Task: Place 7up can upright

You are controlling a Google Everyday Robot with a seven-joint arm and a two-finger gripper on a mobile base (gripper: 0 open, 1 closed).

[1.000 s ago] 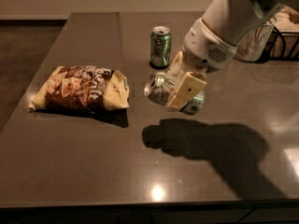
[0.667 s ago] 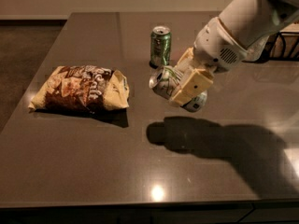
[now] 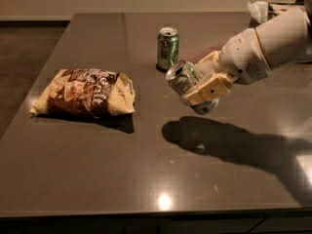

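The 7up can (image 3: 183, 77), silver with a silver top, is held in my gripper (image 3: 201, 84) above the middle of the dark table (image 3: 97, 150). It is tilted, its top pointing up and to the left. My cream fingers (image 3: 209, 89) are shut around its body, and my white arm comes in from the right. The can's shadow falls on the table below it. A darker all-green can (image 3: 167, 48) stands upright just behind and to the left of my gripper.
A brown and yellow chip bag (image 3: 84, 93) lies flat on the left half of the table. A dark basket with white paper (image 3: 261, 11) sits at the back right corner.
My arm has swung lower and to the right. The can has tipped, its top now pointing more upward, and it sits slightly to the right.
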